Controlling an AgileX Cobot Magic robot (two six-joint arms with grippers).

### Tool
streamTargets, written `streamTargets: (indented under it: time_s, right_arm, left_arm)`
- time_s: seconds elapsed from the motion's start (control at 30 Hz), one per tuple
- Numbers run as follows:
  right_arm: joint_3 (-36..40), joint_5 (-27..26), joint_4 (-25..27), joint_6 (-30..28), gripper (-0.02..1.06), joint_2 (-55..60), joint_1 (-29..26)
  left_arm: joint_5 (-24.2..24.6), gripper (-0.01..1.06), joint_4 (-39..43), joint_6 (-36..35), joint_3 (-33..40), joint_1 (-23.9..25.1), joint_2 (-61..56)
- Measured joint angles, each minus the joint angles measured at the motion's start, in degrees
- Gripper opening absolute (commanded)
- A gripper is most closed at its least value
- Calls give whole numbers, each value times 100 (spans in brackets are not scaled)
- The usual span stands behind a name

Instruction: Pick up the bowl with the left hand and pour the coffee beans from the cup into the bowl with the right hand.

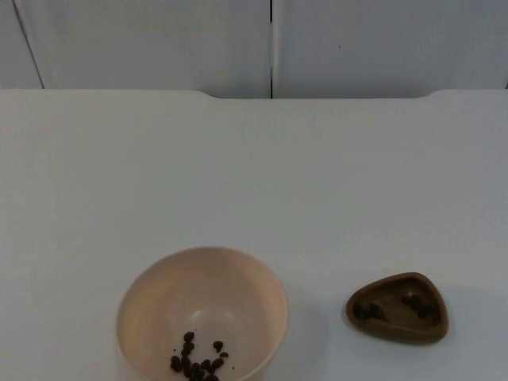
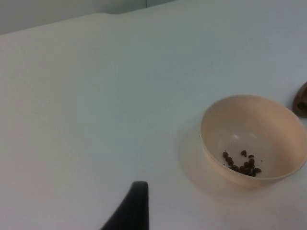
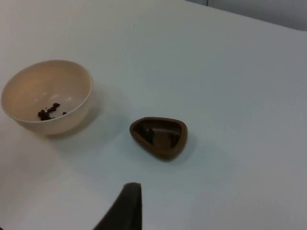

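Observation:
A cream bowl [image 1: 202,290] stands upright on the white table near the front edge, left of centre, with several coffee beans [image 1: 197,363] at its bottom. To its right sits a small brown rounded-triangular cup [image 1: 401,332] with a few dark beans [image 1: 371,311] inside. The left gripper [image 2: 132,211] hovers above the table, well apart from the bowl [image 2: 249,122], and holds nothing. Also empty, the right gripper [image 3: 125,208] hangs above the table a short way from the cup [image 3: 160,152], with the bowl [image 3: 48,84] farther off beside it.
The white table top [image 1: 254,175] stretches bare from the two vessels back to the grey partition wall [image 1: 159,40]. A dark vertical seam [image 1: 271,48] splits the wall at the middle.

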Motion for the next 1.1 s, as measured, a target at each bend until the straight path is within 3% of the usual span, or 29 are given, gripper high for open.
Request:
streamTargets:
  time_s: [0.8, 1.1]
  right_arm:
    - [0, 0, 0, 13, 105, 0, -11]
    - [0, -11, 0, 13, 105, 0, -605]
  left_arm:
    - [0, 105, 0, -13, 0, 0, 0]
    - [0, 105, 0, -13, 0, 0, 0]
